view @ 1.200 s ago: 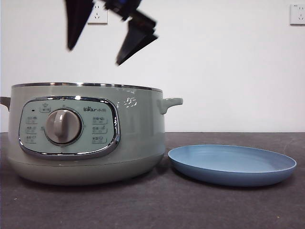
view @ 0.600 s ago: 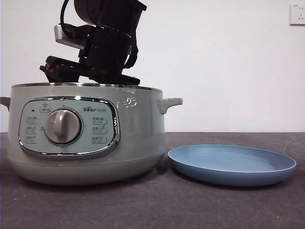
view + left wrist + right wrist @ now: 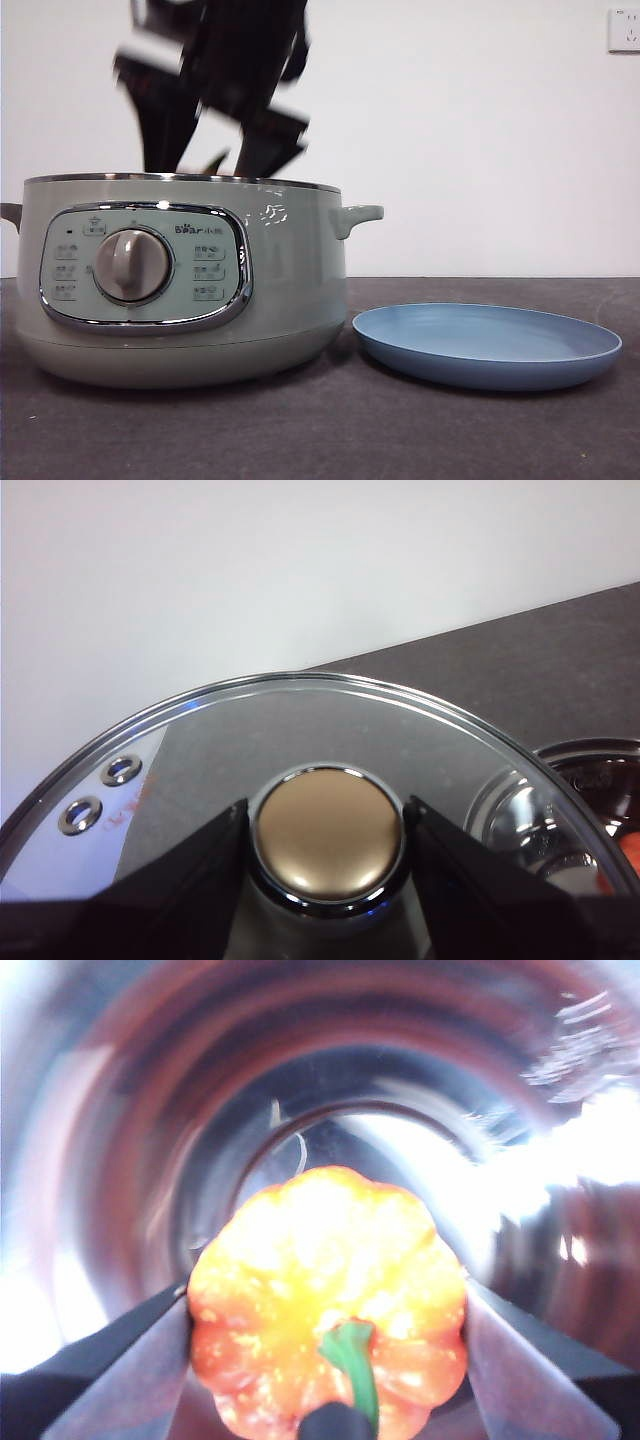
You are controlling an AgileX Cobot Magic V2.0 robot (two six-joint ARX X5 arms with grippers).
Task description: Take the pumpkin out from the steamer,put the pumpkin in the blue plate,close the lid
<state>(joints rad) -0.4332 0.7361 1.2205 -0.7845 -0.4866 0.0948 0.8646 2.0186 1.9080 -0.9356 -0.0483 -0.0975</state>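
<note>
Right end effector (image 3: 330, 1360) reaching down into steamer (image 3: 180, 290), jaws pressing against both flanks of pumpkin (image 3: 328, 1280), which is sitting inside pot above its metal floor. Left end effector (image 3: 325, 830) gripping knob of lid (image 3: 300, 730), jaws closing on either side. Blue plate (image 3: 487, 345) lying on worktop (image 3: 400, 430) just beside steamer, carrying nothing.

bright even light, motion-blurred arm (image 3: 215, 85), overexposed glare on pumpkin (image 3: 330, 1345)
</note>
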